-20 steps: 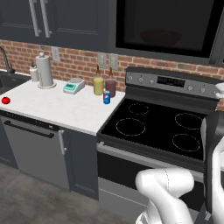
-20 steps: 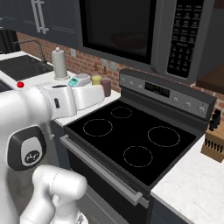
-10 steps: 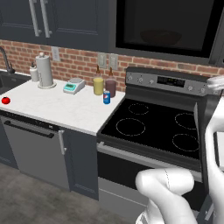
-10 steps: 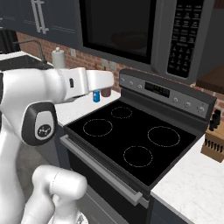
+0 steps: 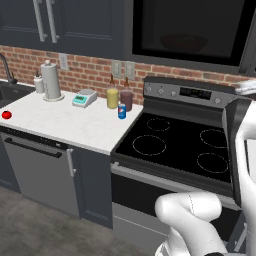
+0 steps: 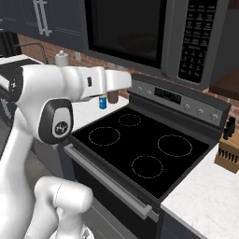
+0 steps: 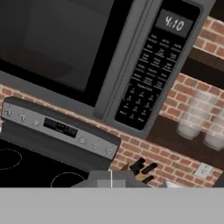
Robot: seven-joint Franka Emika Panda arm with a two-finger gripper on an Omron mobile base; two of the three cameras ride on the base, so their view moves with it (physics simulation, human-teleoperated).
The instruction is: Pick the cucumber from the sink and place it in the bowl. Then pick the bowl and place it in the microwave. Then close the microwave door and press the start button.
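While the arm reaches forward over the stove [image 6: 140, 154]:
Hand: fingers hidden, grip cannot be told.
Surface [image 5: 65, 122]: red tomato [image 5: 6, 115], bottles, paper roll.
Microwave [image 6: 154, 37]: microwave door [image 7: 65, 48] shut; bowl [image 7: 37, 61] dimly inside.

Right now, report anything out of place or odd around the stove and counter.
Only one thing stands out: a small red tomato lies alone at the counter's left edge, beside the sink. The microwave door is shut, the bowl dimly visible behind its glass.
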